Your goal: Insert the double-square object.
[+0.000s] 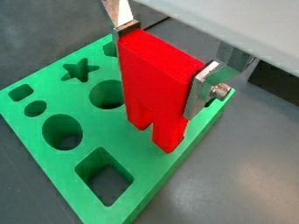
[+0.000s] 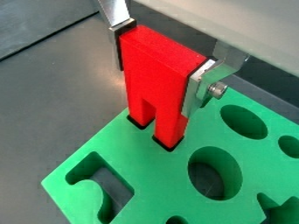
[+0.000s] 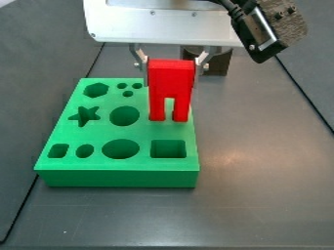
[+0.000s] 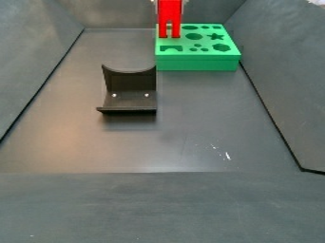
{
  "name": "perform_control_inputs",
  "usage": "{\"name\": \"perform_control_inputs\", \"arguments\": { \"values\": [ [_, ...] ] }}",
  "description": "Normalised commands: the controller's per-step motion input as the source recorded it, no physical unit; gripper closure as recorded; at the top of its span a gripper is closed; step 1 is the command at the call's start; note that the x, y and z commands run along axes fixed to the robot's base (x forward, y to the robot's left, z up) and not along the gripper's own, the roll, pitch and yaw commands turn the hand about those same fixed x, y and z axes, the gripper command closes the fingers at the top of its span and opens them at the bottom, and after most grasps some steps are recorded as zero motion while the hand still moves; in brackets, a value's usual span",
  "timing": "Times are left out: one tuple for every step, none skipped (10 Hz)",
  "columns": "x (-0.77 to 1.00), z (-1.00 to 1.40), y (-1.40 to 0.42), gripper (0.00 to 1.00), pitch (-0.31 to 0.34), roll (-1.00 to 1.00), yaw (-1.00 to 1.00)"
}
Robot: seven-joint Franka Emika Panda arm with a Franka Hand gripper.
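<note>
Your gripper [image 1: 162, 59] over green board [image 1: 47, 153], clamped on red block [image 1: 158, 79]: silver fingers [image 2: 208, 81] press block's upper body from both sides, seen in both wrist views. Block [image 3: 169, 88] upright, two legs down, leg tips at board's top surface, in paired square holes near board edge. How deep legs sit, you cannot tell. Board [image 3: 117, 168] shows star, circles, oval, square cutouts. In side view, board [image 4: 197, 52] at far end of floor, block [image 4: 169, 18] standing on it. Fixture [image 4: 127, 92] stands apart, mid-floor, nearer camera.
</note>
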Motion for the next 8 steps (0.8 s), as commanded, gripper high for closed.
{"name": "perform_control_inputs", "arguments": {
  "values": [
    [-0.16, -0.34, 0.03, 1.0, 0.0, 0.15, 0.02],
    [-0.03, -0.36, 0.15, 1.0, 0.0, 0.16, 0.06],
    [0.05, -0.47, 0.12, 1.0, 0.0, 0.13, 0.0],
    [0.37, -0.57, 0.0, 1.0, 0.009, 0.1, 0.0],
    [0.35, -0.62, 0.0, 1.0, 0.0, 0.05, -0.03],
    [0.14, -0.63, -0.08, 1.0, -0.01, -0.05, -0.05],
    [0.02, -0.53, -0.12, 1.0, -0.006, -0.11, -0.02],
    [0.0, -0.43, -0.15, 1.0, -0.013, -0.1, 0.0]
  ]
}}
